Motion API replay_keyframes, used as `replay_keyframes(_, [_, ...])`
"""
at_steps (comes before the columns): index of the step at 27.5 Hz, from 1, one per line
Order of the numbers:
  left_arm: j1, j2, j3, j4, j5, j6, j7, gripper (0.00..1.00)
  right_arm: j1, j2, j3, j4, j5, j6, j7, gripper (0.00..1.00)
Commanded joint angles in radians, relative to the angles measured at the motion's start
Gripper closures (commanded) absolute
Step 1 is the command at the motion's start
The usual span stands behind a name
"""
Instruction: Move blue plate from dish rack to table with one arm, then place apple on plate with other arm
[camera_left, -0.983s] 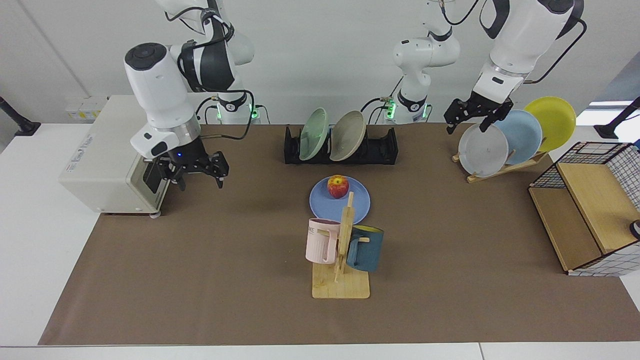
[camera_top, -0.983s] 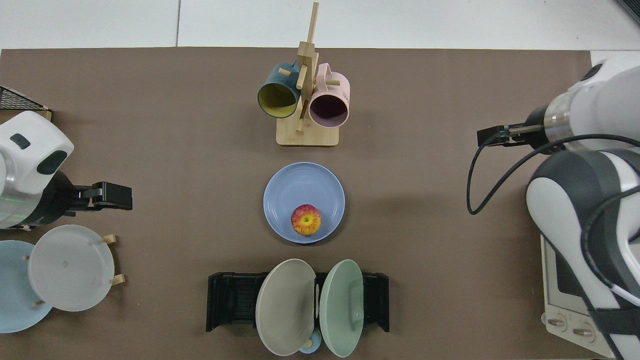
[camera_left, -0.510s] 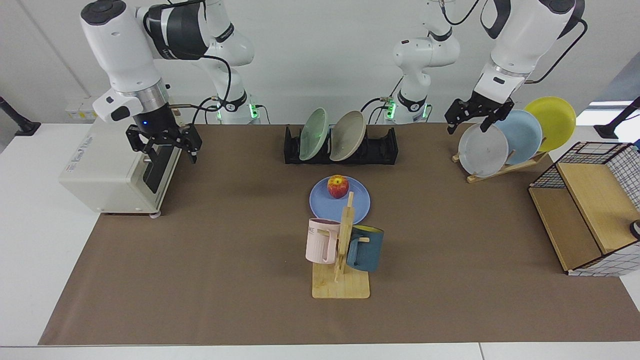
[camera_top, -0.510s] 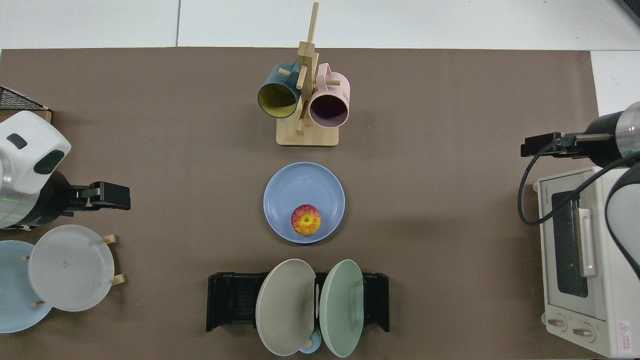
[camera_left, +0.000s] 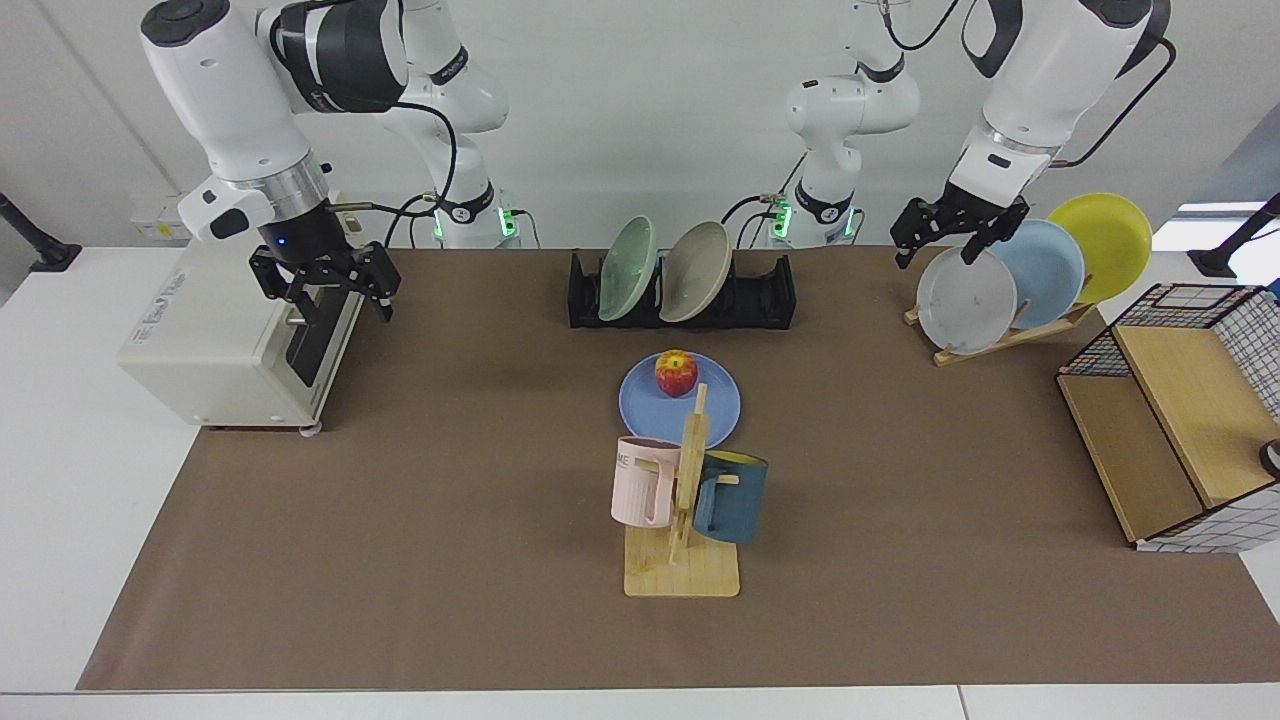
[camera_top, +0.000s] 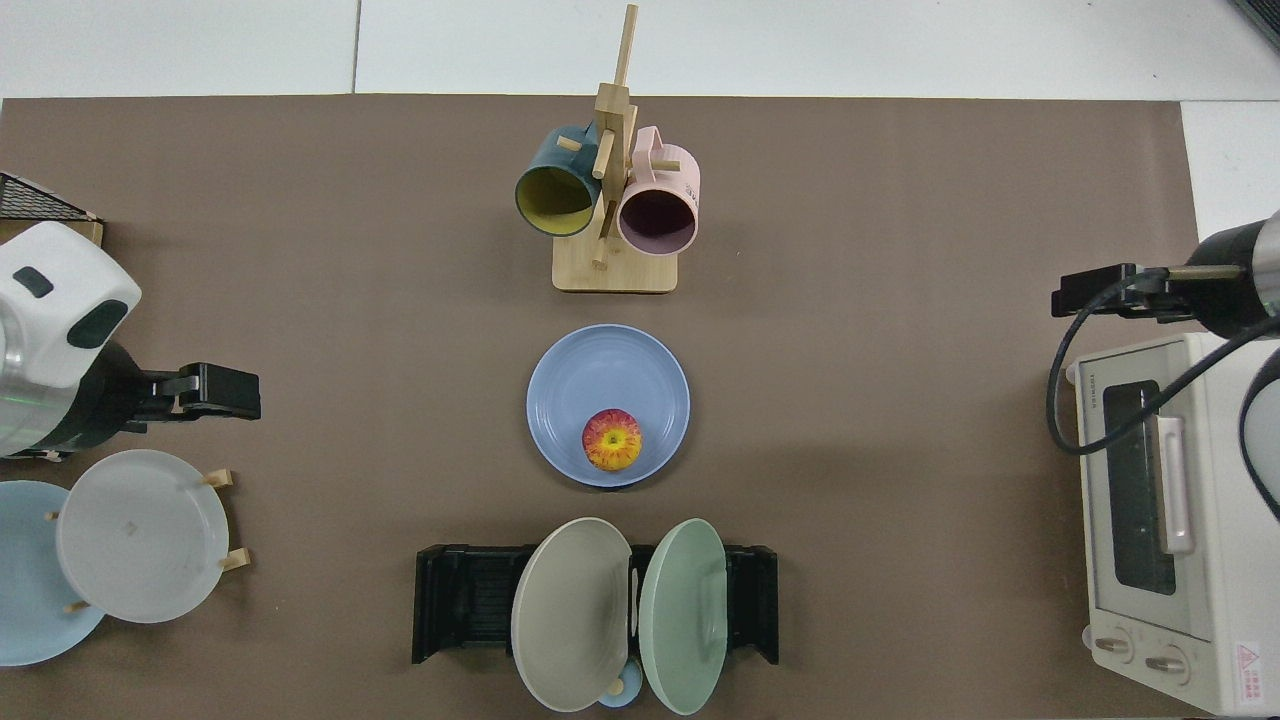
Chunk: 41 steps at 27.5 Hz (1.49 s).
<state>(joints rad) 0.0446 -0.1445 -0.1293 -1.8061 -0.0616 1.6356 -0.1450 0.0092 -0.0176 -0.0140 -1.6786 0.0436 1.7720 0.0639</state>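
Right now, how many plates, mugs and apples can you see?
Plates: 6 (blue plate, green, beige, grey, pale blue, yellow)
Mugs: 2 (pink, dark blue)
Apples: 1 (apple)
Total: 9

The apple (camera_left: 676, 373) sits on the blue plate (camera_left: 717, 409), before the dish rack (camera_left: 768, 296).

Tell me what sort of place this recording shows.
Probably a robotics lab staged as a kitchen: two Franka arms at a mat-covered table with a dish rack, mug tree and toaster oven.
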Motion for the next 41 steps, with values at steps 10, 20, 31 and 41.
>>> replay_keyframes(10, [-0.006,-0.003,0.007,-0.007,0.005,0.015,-0.01,0.0,-0.008,-0.002,0.022,0.025,-0.031,-0.022,0.151,0.0])
replay_keyframes(20, [-0.008,-0.004,0.007,-0.007,0.005,0.01,-0.008,0.0,-0.023,-0.002,0.02,0.027,-0.024,-0.026,0.047,0.0])
replay_keyframes(31, [-0.002,-0.033,0.01,0.019,0.005,-0.013,-0.008,0.0,-0.023,-0.01,0.012,0.023,-0.03,-0.043,0.013,0.0])
replay_keyframes(41, [0.0,-0.035,0.011,0.019,-0.004,0.009,-0.002,0.0,0.073,-0.022,-0.065,0.023,-0.027,-0.057,0.02,0.0])
